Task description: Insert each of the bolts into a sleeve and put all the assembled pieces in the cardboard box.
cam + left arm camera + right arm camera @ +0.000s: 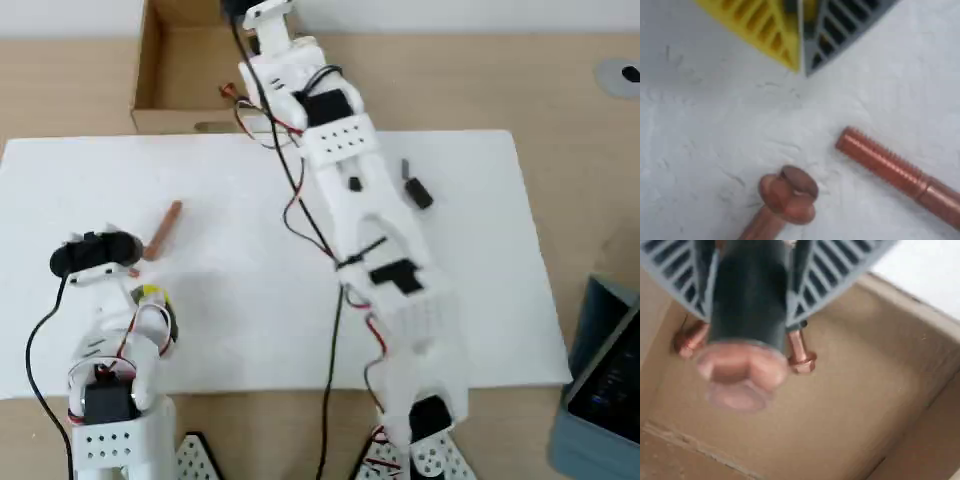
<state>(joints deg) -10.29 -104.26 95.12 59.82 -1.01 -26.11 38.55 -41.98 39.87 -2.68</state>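
Left gripper (801, 67) hangs low over the white mat (700, 150), its yellow and grey jaws pinched together on nothing. Just beside it lie two bare copper bolts, apart from each other. The first bolt (789, 196) shows its flanged head and the second bolt (890, 164) its threaded end. Neither wears a sleeve, so I judge both are yet to be assembled.

Further right, the right arm (370, 240) stretches across the mat to the cardboard box (148, 75) at the far side of the worktop (560, 90). The right gripper (750, 320) is clamped on an assembled piece (742, 335), a dark sleeve with a copper bolt head at its end. The piece is held above the box's floor and not yet released. Below it in the box lie a bolt head (801, 359) and another bolt head (687, 342). The gripper hides whether they carry sleeves. My reading is that two pieces are in, one is about to drop, and two bolts remain.

Right of that arm, a loose sleeve (416, 190) lies on the mat, well apart from the bare bolts. The right arm and its cables lie between them, which could hamper the left arm's reach. A grey device (605, 400) sits at the right edge, clear of the work.
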